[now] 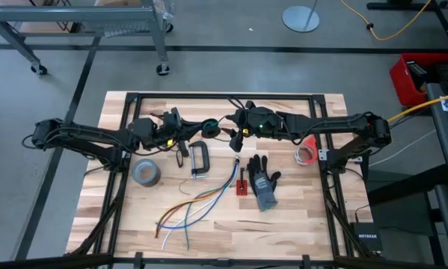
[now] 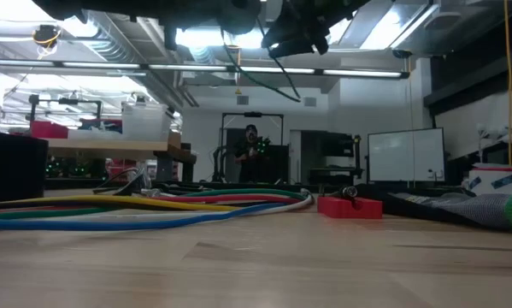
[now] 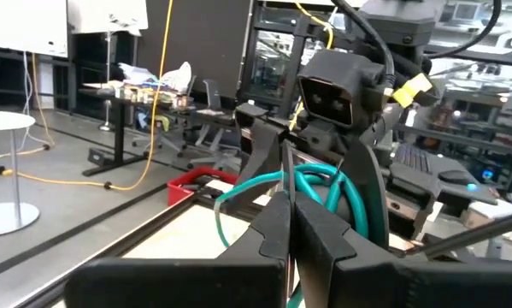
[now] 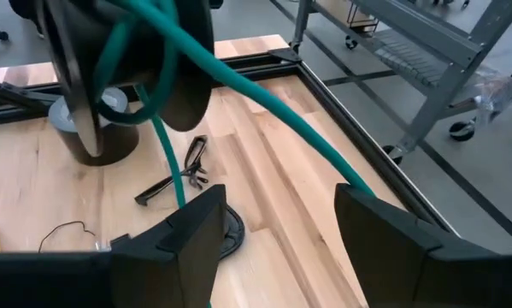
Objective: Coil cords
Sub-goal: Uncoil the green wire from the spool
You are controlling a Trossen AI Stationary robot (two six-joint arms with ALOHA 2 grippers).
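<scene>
Green cord (image 1: 209, 127) hangs in the air between both claws near the table's (image 1: 298, 217) far edge. Left claw (image 3: 287, 184) is pinched together on the rim of a black spool wound with the cord; right claw (image 4: 277, 231) stands apart, the cord running between its fingers.

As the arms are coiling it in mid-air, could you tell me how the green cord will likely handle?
Probably floppy: the green cord sags in loose curves between the shut left gripper and the open right gripper. Likely light, as it hangs in mid-air from the black spool in the left gripper. Its uneven loops may spring apart if released.
</scene>
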